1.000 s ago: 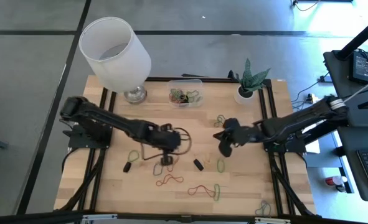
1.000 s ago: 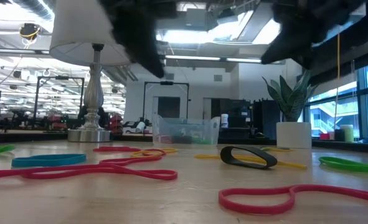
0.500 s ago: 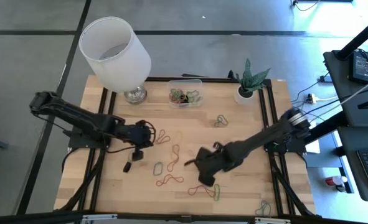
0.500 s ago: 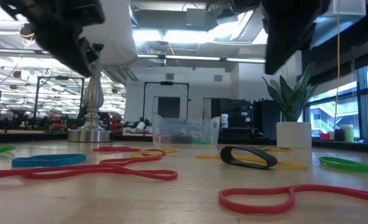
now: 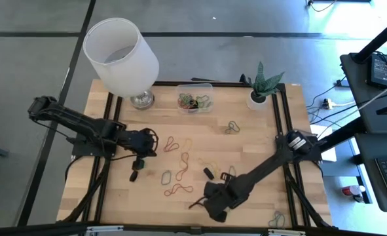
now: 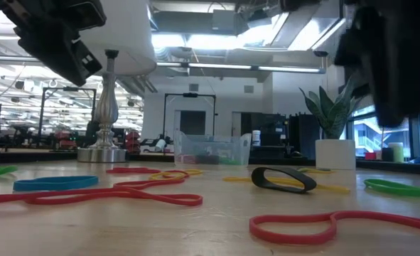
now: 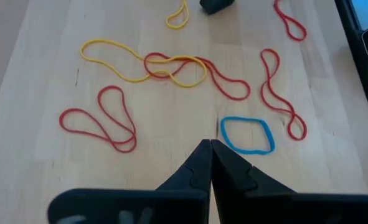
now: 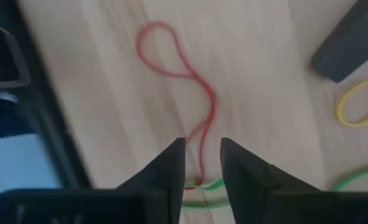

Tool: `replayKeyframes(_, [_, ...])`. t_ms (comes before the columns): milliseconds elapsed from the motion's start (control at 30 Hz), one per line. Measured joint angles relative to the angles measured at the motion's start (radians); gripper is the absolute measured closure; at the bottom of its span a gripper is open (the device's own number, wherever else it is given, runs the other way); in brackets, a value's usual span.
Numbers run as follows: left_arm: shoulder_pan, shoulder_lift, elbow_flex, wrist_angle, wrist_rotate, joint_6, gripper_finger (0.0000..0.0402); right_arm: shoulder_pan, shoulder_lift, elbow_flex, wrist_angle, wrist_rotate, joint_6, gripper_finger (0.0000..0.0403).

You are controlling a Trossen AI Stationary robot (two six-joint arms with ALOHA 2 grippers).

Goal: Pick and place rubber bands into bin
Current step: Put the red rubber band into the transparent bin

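Observation:
The clear bin (image 5: 195, 101) stands at the table's far edge with several rubber bands inside; it also shows in the low view (image 6: 211, 149). Loose rubber bands lie flat on the wood: red (image 5: 179, 190), blue (image 7: 247, 135), yellow (image 7: 140, 62), black (image 5: 208, 172). My left gripper (image 7: 208, 148) is shut and holds nothing, hovering left of the middle (image 5: 152, 141). My right gripper (image 8: 202, 149) is open near the table's near edge (image 5: 209, 206), pointing down. Its fingers stand on either side of a red band (image 8: 184, 68), above it.
A lamp with a large white shade (image 5: 121, 56) stands at the far left, a small potted plant (image 5: 260, 98) at the far right. More bands lie near the right (image 5: 231, 126) and at the near right corner (image 5: 276, 219). A black band (image 8: 352, 40) lies by my right gripper.
My left gripper has drawn back from the table's middle toward the left edge, staying shut. My right gripper has swung from the right side across to the near edge, sinking and tipping over to point down.

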Motion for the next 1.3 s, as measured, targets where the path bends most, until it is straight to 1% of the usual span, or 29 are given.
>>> replayKeyframes(133, [0.0,0.0,0.0,0.001,0.0,0.0,0.04,0.006,0.056,0.0,0.012,0.048,0.004,0.0287])
replayKeyframes(200, [0.0,0.0,0.0,-0.002,0.001,0.013,0.0399,0.005,0.085,0.0,0.029,0.048,0.004,0.0286])
replayKeyframes(367, [0.0,0.0,0.0,-0.003,0.027,0.118,0.04,0.0,0.12,0.001,0.059,0.051,0.007,0.0286])
replayKeyframes(467, [0.0,0.0,0.0,-0.001,0.029,0.12,0.0399,-0.001,0.135,0.005,0.058,0.051,0.01,0.0288])
replayKeyframes(500, [0.0,0.0,0.0,-0.001,0.029,0.114,0.0398,-0.001,0.139,0.005,0.057,0.049,0.011,0.0294])
replayKeyframes(567, [0.0,0.0,0.0,-0.001,0.029,0.1,0.0397,-0.002,0.144,0.003,0.061,0.048,0.012,0.0318])
replayKeyframes(667, [0.0,0.001,0.0,-0.001,0.051,0.098,0.0398,-0.003,0.143,0.003,0.06,0.048,0.029,0.0381])
replayKeyframes(700, [0.0,0.001,0.0,-0.001,0.059,0.098,0.0399,-0.003,0.137,0.008,0.056,0.048,0.036,0.039])
replayKeyframes(833, [0.0,0.001,0.0,-0.003,0.065,0.097,0.0399,-0.004,0.124,0.038,-0.007,0.038,0.063,0.0397])
replayKeyframes(933, [0.0,0.001,0.0,-0.001,0.064,0.094,0.0398,-0.003,0.07,0.074,-0.078,0.076,0.071,0.04])
replayKeyframes(1033, [0.004,0.001,0.0,0.001,0.056,0.095,0.04,-0.003,0.0,0.086,-0.102,0.154,0.102,0.0401])
replayKeyframes(1167, [0.021,0.001,0.0,0.006,0.015,0.095,0.0398,-0.009,-0.083,0.083,-0.136,0.26,0.125,0.0401])
replayKeyframes(1300, [0.04,0.001,0.001,0.003,0.01,0.092,0.04,-0.042,-0.161,0.084,-0.187,0.311,0.112,0.0402])
